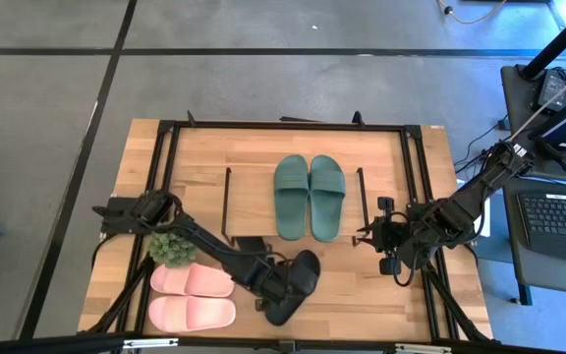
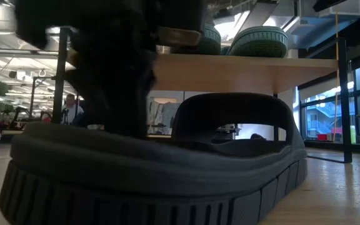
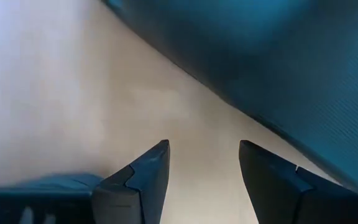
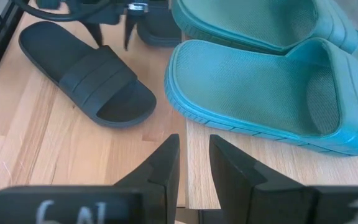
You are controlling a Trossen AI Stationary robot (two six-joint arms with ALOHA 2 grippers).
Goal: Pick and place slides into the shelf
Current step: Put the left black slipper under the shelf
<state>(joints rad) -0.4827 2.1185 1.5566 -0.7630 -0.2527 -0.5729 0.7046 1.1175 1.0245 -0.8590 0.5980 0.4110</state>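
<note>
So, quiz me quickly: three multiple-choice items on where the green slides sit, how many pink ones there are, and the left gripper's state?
1. The dark green foam slides lie:
A) on the low shelf's light wooden top board
B) beside the pink pair
C) in the right gripper

2. Light pink foam slides in view:
A) one
B) two
C) three

3. The left gripper is:
A) shut on a pink slide
B) open
C) shut on a green slide

Answers: 1 A, the high view shows both on the board; 2 B, a pair lies on the table; 3 B, only bare wood shows between its fingers, by the black foam slide.
</note>
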